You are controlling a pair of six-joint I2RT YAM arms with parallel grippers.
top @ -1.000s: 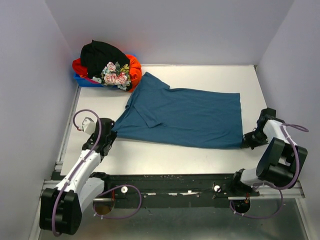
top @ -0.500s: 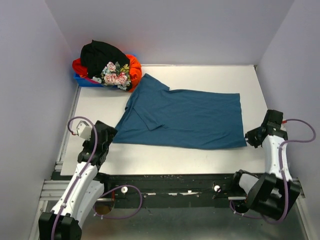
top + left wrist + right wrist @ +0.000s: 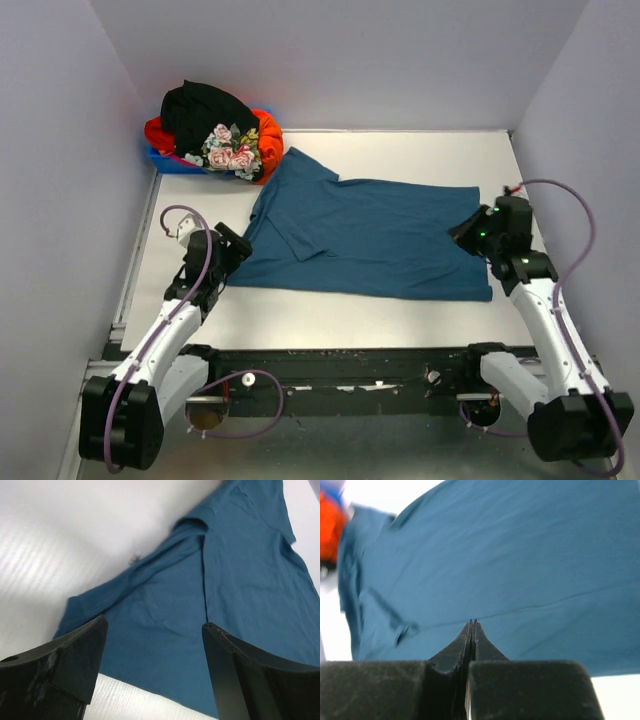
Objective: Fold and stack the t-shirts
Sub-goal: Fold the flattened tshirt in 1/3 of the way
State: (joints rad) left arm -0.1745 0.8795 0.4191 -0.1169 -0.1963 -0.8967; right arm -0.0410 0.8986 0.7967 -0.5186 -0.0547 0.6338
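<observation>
1. The plain dark teal-blue soft-cloth t-shirt [image 3: 370,235] lies spread flat on the flat white counter [image 3: 420,150]. Its long axis runs from the left end effector [image 3: 228,246] across to the right end effector [image 3: 470,228].
2. The left end effector's 2 fingers stand wide apart and hold nothing. The shirt's sleeve-side corner lies just ahead of and below them.
3. The right end effector's fingers are pressed together with no cloth visibly pinched. It sits over the hem end, raised clear of the cloth.
4. Each arm is nearer its own end, and the left looks readier for a corner pinch.
5. The fabric is thin, matte and shallowly creased, with 1 folded-over sleeve ridge, so it will likely drape and drag.
6. The black, orange-red and flowered cloth shirts [image 3: 210,120] are heaped in a small blue plastic bin [image 3: 165,160]. It stands beyond the left end effector, well apart from the right.
</observation>
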